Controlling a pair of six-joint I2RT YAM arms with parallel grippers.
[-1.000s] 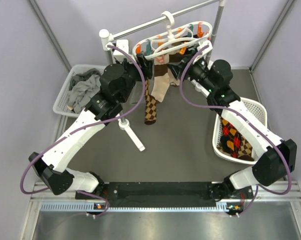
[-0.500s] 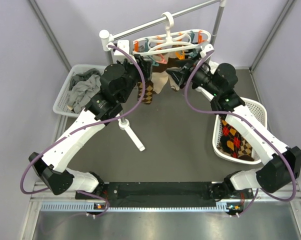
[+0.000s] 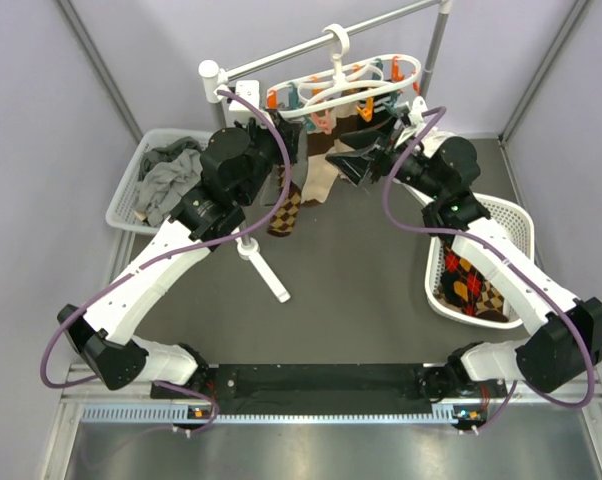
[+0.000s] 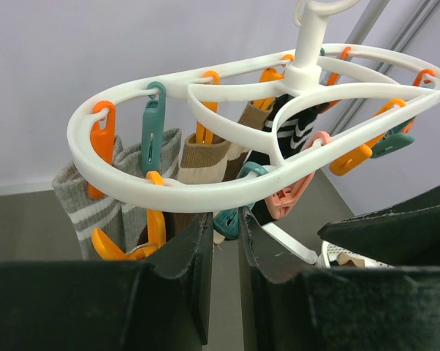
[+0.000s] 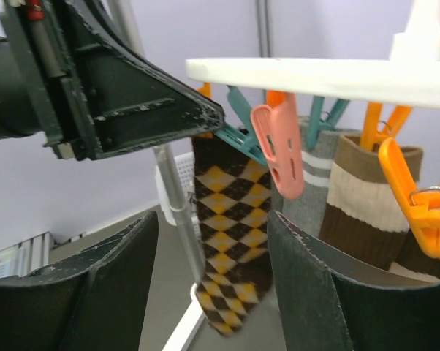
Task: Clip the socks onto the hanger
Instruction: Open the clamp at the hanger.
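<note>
Your left hand (image 4: 226, 235) is up under the near rim of the hanger (image 4: 183, 197). Its fingers are pinched almost together, with the end of a teal clip (image 4: 229, 219) caught between the tips. From your right wrist camera you can see an argyle sock (image 5: 231, 219) hanging straight down from that clip, toe lowest, clear of the table (image 3: 351, 290).

Your right hand (image 3: 341, 165) hovers just beside the hanger on the other side. Its fingers are spread wide with nothing between them, and the argyle sock is framed in the gap but beyond their reach. A pink clip (image 5: 278, 150) and an orange clip (image 5: 414, 197) dangle from the rim close in front of that camera.

The hanger hangs by its hook from the rail stand (image 3: 281, 55) at the far side of the table, and its oval ring is tilted a little. Other socks are already clipped on: a grey striped sock (image 4: 77, 197) at the left end of the ring and a brown-cuffed sock (image 4: 202, 157) next to it (more hang behind them, too bunched to tell apart).

More argyle socks (image 3: 468, 282) lie in the white basket (image 3: 516, 225) under your right forearm. Plain grey socks (image 3: 171, 178) fill the other basket (image 3: 121, 205) out to your left, well apart from the hanger.
</note>
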